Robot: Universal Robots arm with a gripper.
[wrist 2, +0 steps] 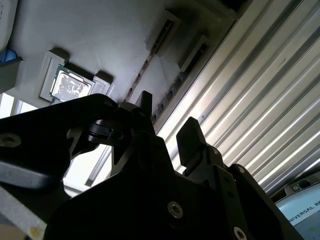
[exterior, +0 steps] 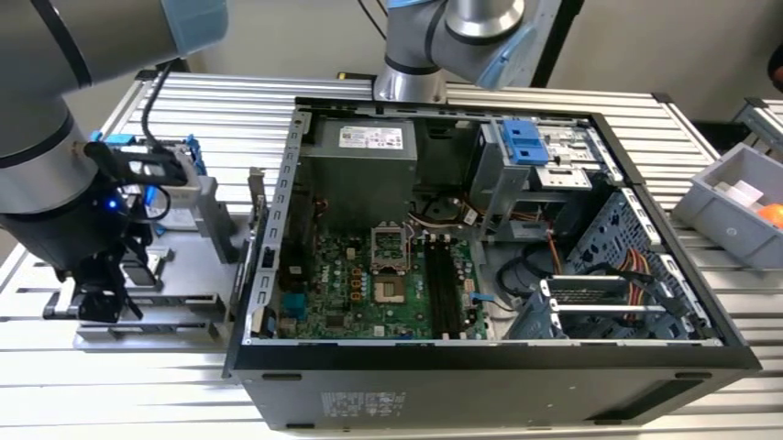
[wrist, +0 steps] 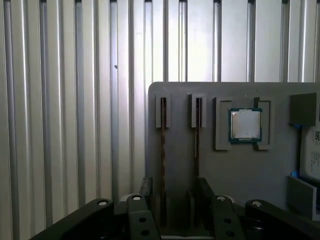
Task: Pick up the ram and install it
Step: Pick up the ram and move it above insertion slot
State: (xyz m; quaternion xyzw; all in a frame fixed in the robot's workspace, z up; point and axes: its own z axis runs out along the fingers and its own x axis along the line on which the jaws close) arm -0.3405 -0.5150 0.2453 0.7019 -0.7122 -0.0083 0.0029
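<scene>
Grey plastic makes up the parts tray (wrist: pixel 180 100), on which two thin sticks are seen standing on edge in narrow slots in both wrist views. The ram (wrist: pixel 162 160) is taken to be one of them. The second stick (wrist: pixel 196 155) is set just beside it, and a square CPU (wrist: pixel 245 125) is seated in its own recess on the same tray.

In the exterior view the tray is placed at nine o'clock of the open computer case (exterior: pixel 263 275), on the slatted metal table (exterior: pixel 220 101). The gripper (wrist: pixel 175 200) is held low over the tray with its jaws apart and nothing between them. Neither stick is touched by the fingers (wrist: pixel 146 187).

The step in hand is judged to be alignment for the pick. The stick nearest the tray's edge seems to be aimed at, since it alone appears within the open span. Installation is not yet begun. The long black memory slots (exterior: pixel 441 284) are seen at three o'clock of the processor socket (exterior: pixel 389 266).

A clean grasp is judged to call for the jaws to be centred on one stick alone and closed across its flat faces, with its neighbour left clear.
</scene>
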